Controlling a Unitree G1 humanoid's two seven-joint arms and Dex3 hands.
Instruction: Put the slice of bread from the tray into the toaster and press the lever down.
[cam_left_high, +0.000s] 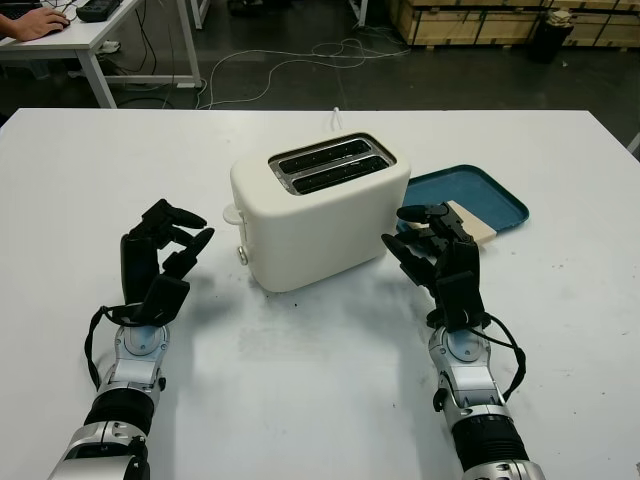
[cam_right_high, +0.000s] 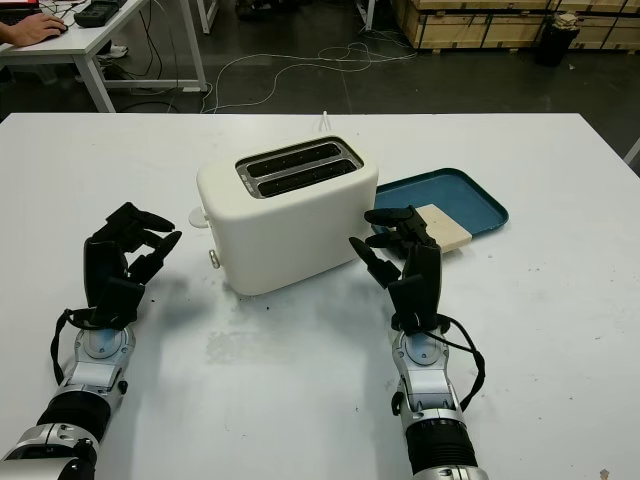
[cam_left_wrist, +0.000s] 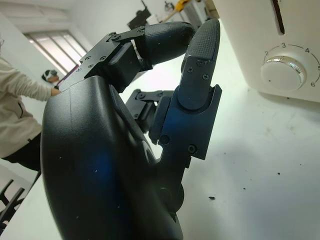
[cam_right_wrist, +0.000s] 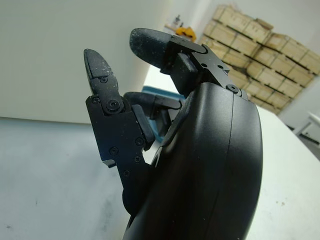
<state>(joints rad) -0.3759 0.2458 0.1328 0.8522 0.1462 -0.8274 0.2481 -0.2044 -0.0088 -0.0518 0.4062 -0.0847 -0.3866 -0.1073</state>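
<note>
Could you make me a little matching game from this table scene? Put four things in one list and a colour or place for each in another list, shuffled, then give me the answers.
Things:
1. toaster
2. tray
3. slice of bread
4. left hand

Descriptions:
A. dark teal, on the table to the right of the toaster
B. black, nearly closed, to the left of the toaster
C. cream-white, two empty slots on top
D. pale, lying in the tray just beyond the right hand

Pairs: 1-C, 2-A, 3-D, 4-B
</note>
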